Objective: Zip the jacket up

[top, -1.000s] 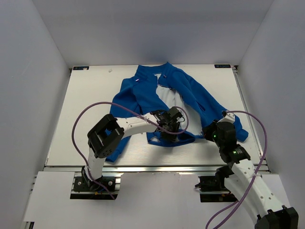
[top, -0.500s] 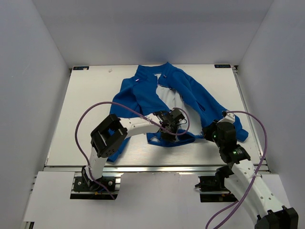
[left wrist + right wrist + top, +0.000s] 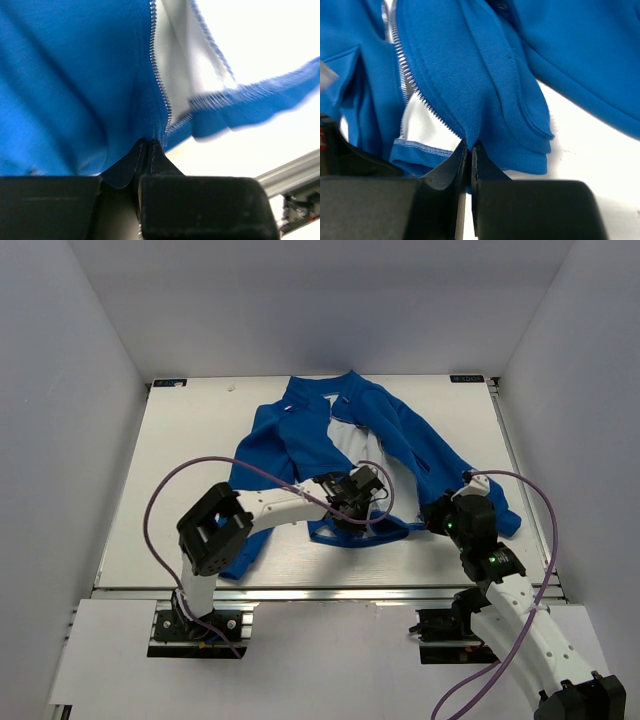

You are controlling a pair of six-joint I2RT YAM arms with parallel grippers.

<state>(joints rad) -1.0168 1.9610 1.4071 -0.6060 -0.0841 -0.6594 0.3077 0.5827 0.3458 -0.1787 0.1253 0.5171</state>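
Observation:
The royal-blue jacket lies unzipped on the white table, collar at the far side, its white lining showing between the front panels. My left gripper is at the lower end of the left panel. In the left wrist view it is shut on the jacket where the zipper teeth end. My right gripper is at the right panel's bottom corner. The right wrist view shows it shut on the blue fleece just beside the zipper teeth.
The white table is walled on three sides by pale panels. An aluminium rail runs along its near edge. Purple cables loop out from both arms. The jacket's hem lies between the two grippers.
My left gripper has closed on the jacket's zipper edge, and the left arm's elbow has shifted a little to the left. The right arm has not moved.

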